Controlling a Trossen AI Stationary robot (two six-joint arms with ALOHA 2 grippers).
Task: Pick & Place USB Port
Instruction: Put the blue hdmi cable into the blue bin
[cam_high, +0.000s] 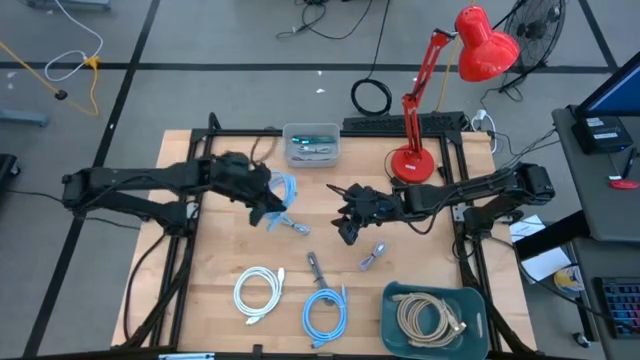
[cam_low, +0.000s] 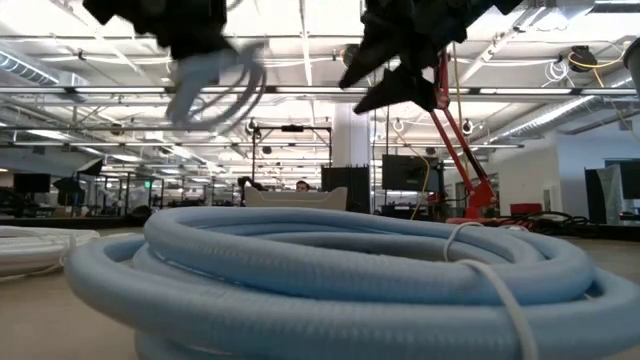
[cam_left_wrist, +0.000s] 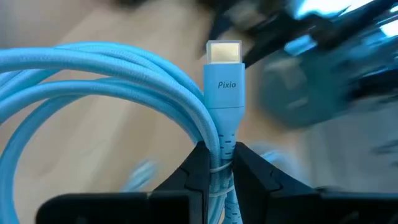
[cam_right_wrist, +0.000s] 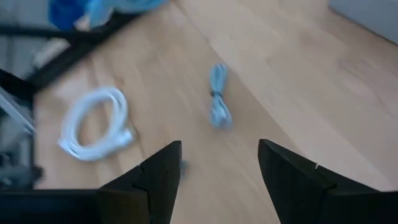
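Note:
My left gripper (cam_high: 270, 207) is shut on a light blue coiled cable (cam_high: 284, 190) and holds it above the middle of the table. In the left wrist view the cable's plug body marked Pixio (cam_left_wrist: 222, 93) ends in a gold tip, and the loops (cam_left_wrist: 93, 81) swing off to one side. In the low view the cable (cam_low: 215, 85) hangs blurred below the gripper. My right gripper (cam_high: 345, 228) hovers open just to the right of it, with nothing between its fingers (cam_right_wrist: 217, 168). My left gripper pinches the cable between its two fingers just behind the plug's strain relief (cam_left_wrist: 221, 163), where a thin tie binds the strands. The plug sticks out beyond the fingertips. The coil is lifted clear of the table and hangs to one side of the fingers.
On the wood lie a white coil (cam_high: 258, 292), a darker blue coil (cam_high: 325, 312), a short grey cable (cam_high: 372, 258) and two small cables (cam_high: 318, 268) (cam_high: 296, 228). A teal bin with a beige cable (cam_high: 433, 318) stands near right, a clear box (cam_high: 312, 143) far, a red lamp (cam_high: 415, 160) beside it.

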